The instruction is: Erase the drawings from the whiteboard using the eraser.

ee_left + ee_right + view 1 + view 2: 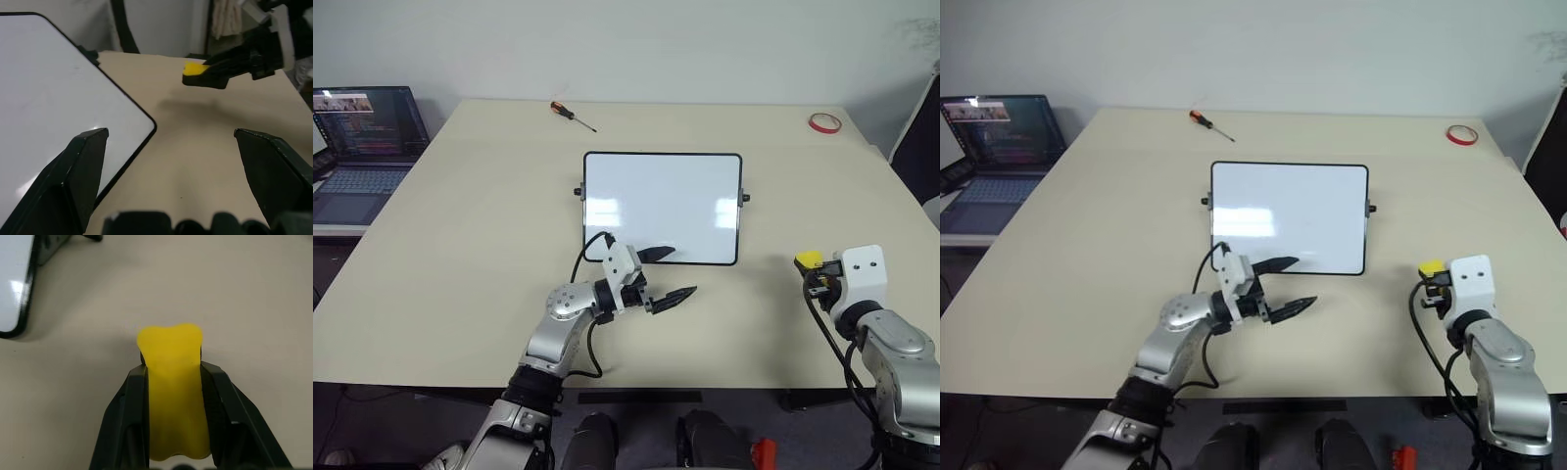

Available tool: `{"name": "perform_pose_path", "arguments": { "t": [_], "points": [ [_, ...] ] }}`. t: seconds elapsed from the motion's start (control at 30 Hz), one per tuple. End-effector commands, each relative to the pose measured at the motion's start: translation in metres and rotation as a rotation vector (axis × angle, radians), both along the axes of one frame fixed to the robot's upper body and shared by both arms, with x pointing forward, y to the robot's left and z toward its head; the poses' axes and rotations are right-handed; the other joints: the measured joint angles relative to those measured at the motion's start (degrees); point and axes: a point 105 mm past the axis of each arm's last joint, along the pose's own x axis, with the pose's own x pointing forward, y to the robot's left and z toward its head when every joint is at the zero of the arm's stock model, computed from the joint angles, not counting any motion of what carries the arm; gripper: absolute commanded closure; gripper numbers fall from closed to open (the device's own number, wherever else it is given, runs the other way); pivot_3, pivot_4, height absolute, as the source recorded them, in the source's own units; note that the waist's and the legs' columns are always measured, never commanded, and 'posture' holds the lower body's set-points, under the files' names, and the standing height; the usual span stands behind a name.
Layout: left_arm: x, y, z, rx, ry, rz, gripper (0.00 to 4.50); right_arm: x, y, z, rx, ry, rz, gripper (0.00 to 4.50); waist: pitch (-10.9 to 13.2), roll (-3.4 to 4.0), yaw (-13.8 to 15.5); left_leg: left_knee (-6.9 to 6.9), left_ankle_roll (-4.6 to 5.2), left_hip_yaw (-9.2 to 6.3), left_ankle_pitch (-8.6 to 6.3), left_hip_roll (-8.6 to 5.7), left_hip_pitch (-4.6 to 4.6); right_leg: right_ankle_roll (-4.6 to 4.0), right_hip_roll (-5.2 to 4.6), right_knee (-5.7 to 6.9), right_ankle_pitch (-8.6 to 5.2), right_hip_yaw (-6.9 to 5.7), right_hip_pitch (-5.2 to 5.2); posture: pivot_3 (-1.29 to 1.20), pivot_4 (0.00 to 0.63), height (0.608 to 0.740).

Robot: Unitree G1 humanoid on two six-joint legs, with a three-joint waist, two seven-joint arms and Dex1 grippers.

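Right wrist view: right tool clenches the small yellow block eraser above the beige surface's right edge. Left tool gapes wide at the glossy black-framed whiteboard's near edge.

This looks like an office or lab workroom: a large beige rectangular table stands against a plain pale wall. At the far left an open dark laptop with code-like text on its screen sits on a lower side surface. On the table's far edge lie an orange-handled screwdriver and, far right, a red tape ring.
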Motion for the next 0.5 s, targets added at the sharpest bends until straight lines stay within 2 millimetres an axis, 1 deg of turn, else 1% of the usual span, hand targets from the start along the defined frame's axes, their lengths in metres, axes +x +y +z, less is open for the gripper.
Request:
{"name": "perform_pose_path", "arguments": {
  "t": [0.03, 0.23, 0.5],
  "points": [
    [-0.002, -0.008, 0.009, 0.036, -0.044, -0.091, 0.00, 0.003, -0.005, 0.013, 0.024, -0.044, -0.040, 3.40, 0.00, 0.00, 0.01, 0.00, 0.00, 0.01, 0.00, -0.01, 0.00, 0.00, 0.00, 0.00, 0.00, 0.00, -0.01, 0.00, 0.150, 0.740],
    [-0.007, -0.015, 0.014, 0.085, -0.066, -0.175, 0.00, 0.009, -0.002, 0.011, 0.057, -0.034, -0.045, 3.40, 0.00, 0.00, 0.04, 0.00, 0.01, 0.01, 0.00, 0.01, -0.03, 0.01, 0.00, -0.01, -0.01, 0.01, -0.03, 0.00, 0.150, 0.740],
    [-0.005, -0.015, 0.020, 0.086, -0.085, -0.168, 0.00, 0.013, 0.005, 0.008, 0.090, -0.018, -0.035, 3.40, 0.00, 0.00, 0.04, 0.00, 0.01, 0.00, 0.00, 0.03, -0.07, 0.01, -0.01, 0.01, -0.01, 0.04, -0.08, 0.00, 0.150, 0.740]
  ]
}}
